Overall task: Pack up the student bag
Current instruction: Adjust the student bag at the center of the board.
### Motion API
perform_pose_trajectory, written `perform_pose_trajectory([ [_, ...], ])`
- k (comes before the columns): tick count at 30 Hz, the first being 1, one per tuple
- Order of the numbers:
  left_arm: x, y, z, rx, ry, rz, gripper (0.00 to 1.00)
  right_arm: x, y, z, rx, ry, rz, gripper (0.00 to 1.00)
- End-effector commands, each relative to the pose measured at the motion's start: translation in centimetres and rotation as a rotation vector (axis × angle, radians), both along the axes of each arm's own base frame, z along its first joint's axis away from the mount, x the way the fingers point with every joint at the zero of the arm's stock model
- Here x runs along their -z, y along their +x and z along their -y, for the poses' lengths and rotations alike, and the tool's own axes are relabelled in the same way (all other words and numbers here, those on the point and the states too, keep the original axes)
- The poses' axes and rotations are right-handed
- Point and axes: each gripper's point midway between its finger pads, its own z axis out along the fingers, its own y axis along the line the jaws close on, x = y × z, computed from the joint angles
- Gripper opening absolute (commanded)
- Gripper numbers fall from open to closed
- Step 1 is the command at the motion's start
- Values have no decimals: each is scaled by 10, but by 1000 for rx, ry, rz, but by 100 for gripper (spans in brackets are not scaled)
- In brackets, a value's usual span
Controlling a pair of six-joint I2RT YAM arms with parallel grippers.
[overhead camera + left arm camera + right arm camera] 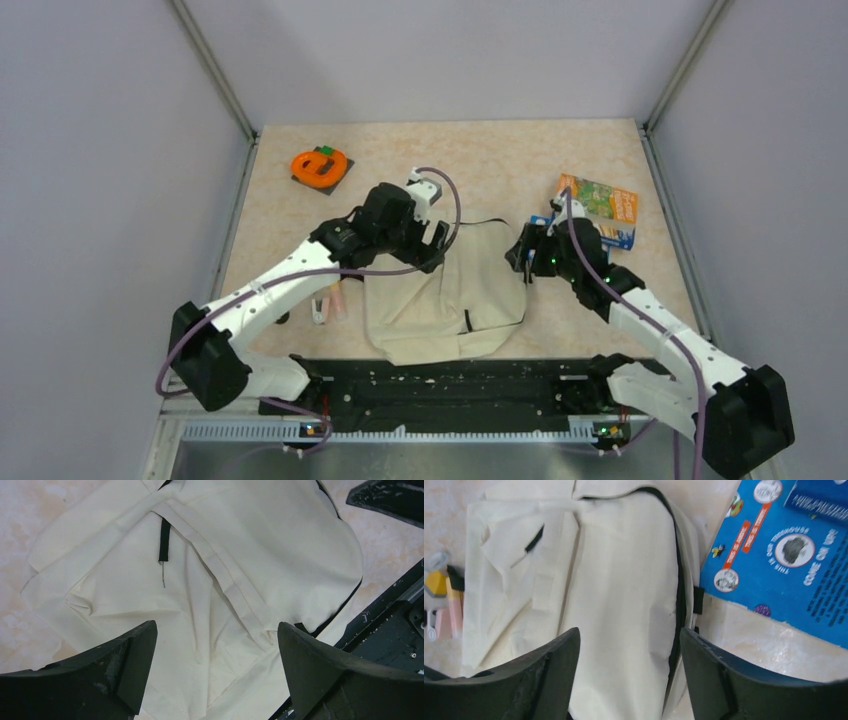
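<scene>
We work over a beige marbled table (500, 160) enclosed by grey walls (450, 60), with bare tabletop along the far edge. The student bag (450, 290) lies flat mid-table, its long axis running near to far and its black-trimmed edge facing right, just beside a blue booklet (784, 570). The left gripper (215, 630) and right gripper (629, 635) hover over it, jaws spread, pinching nothing.

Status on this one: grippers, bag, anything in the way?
Left gripper open above bag. Right gripper open at bag's right edge, empty. Bag lies flat. Books beside it, nothing on top.
</scene>
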Motion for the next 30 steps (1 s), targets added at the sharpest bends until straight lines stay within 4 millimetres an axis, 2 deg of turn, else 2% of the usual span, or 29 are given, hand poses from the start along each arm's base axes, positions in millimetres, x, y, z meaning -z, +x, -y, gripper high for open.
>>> perform_pose_trajectory([
  [1,-16,17,8,-48,-59,-15,94,34,-22,-12,-63,62,-94,67],
  [5,-8,28,12,-82,-60,-79,94,59,-36,-15,-79,81,-166,55],
  [9,13,43,9,-116,-4,-119,94,77,-41,-6,-58,38,-182,49],
  [12,36,56,0,-154,70,-166,94,82,-40,-5,-56,27,-183,38],
  [18,65,71,-5,-165,193,-243,85,92,-36,0,-30,-4,-173,16],
  [23,84,83,0,-146,219,-241,73,86,-30,19,41,-65,-103,11],
  [26,90,86,5,-130,214,-251,63,84,-30,21,39,-73,-89,9],
  [30,96,87,16,-87,184,-260,58,88,-31,17,21,-64,-102,8],
])
